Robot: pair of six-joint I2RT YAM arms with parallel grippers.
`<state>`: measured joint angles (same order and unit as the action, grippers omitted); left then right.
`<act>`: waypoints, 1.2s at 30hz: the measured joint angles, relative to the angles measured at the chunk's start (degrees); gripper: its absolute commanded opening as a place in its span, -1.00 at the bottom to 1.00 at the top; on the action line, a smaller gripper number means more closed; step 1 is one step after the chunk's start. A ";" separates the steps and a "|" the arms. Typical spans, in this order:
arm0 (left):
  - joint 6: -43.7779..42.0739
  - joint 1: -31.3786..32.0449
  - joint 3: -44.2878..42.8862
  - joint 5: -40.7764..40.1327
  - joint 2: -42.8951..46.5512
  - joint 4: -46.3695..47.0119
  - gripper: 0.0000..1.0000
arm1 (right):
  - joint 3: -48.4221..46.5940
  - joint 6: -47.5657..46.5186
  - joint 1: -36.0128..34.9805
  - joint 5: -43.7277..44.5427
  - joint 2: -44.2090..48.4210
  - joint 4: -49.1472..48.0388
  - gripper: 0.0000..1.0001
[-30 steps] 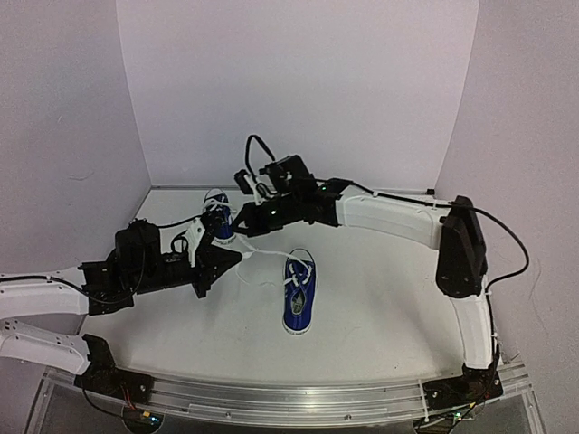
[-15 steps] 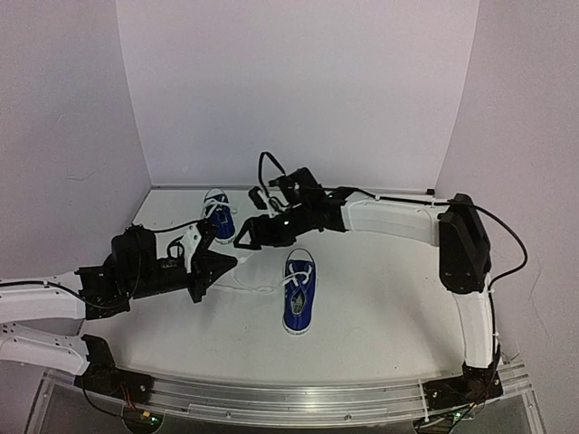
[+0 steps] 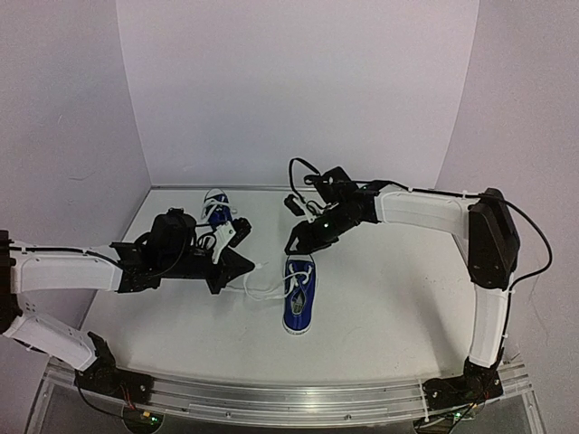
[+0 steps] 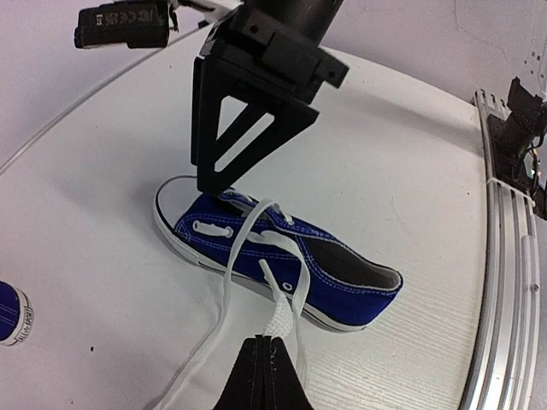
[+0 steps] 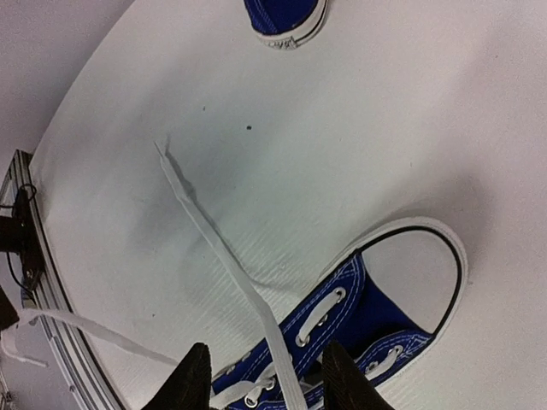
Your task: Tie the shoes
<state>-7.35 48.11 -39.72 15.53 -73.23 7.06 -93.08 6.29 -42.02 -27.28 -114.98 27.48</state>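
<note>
One of the shoes (image 3: 299, 296) lies mid-table, a blue sneaker with a white toe cap pointing away from the arm bases. My left gripper (image 3: 246, 265) sits just left of it, shut on a white lace (image 4: 283, 318) that leads to the eyelets; in the left wrist view its tips (image 4: 267, 343) pinch the lace end beside the shoe (image 4: 291, 256). Above the toe end hangs my right gripper (image 3: 295, 242), jaws apart. In the right wrist view a loose lace (image 5: 214, 248) runs between its fingers (image 5: 192, 380) over the shoe (image 5: 380, 320), not pinched. The other shoe (image 3: 217, 210) stands at the back left.
White walls close the table at the back and both sides. An aluminium rail (image 3: 298, 398) runs along the near edge. The far shoe's heel (image 5: 286, 19) shows at the top of the right wrist view. A cable (image 3: 303, 167) loops above the right wrist.
My right gripper has opened and swung right, from beside the far shoe to over the near shoe's toe. My left arm has shifted right, still holding the lace.
</note>
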 measured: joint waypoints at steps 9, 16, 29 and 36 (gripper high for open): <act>-0.67 -2.45 -5.53 8.82 -7.61 -6.14 -1.00 | 0.13 -3.83 -0.42 0.01 -1.06 3.83 -0.28; -0.79 -3.93 -7.86 11.91 -10.56 -8.12 -1.00 | 0.33 -4.81 -0.48 1.09 -3.08 4.50 -0.29; -0.21 -7.68 -13.35 15.85 -18.15 -9.81 -1.00 | 0.31 -7.88 -1.77 2.27 -5.11 6.28 -1.00; -0.20 -11.31 -17.52 18.19 -23.67 -10.28 -1.00 | 0.32 -8.13 -1.79 2.19 -4.98 6.35 -1.00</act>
<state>-7.55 36.81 -57.24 33.72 -96.91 -3.22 -92.76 -1.85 -43.81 -25.09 -119.95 33.83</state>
